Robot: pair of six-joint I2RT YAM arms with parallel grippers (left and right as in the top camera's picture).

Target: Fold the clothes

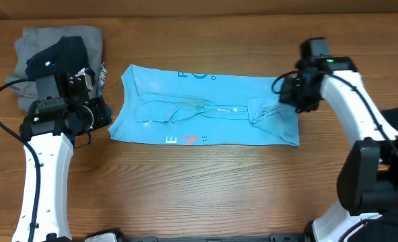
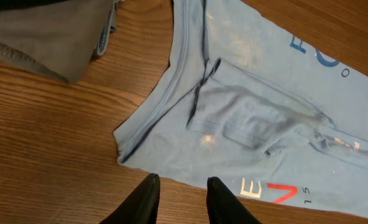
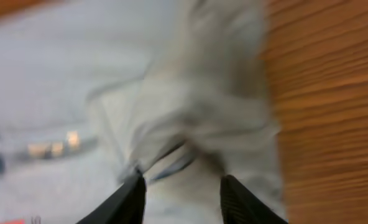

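The clothes are a light blue T-shirt lying flat as a long strip mid-table, with coral and white lettering at its near edge, and a grey and dark navy pile at the back left. My left gripper sits by the shirt's left end. In the left wrist view it stands open over bare wood just short of the shirt's corner. My right gripper is over the shirt's right end. In its blurred wrist view it is open above bunched cloth.
The grey garment of the pile lies close behind my left gripper. The wooden table shows bare in front of the shirt. A dark cloth-like item lies at the right edge.
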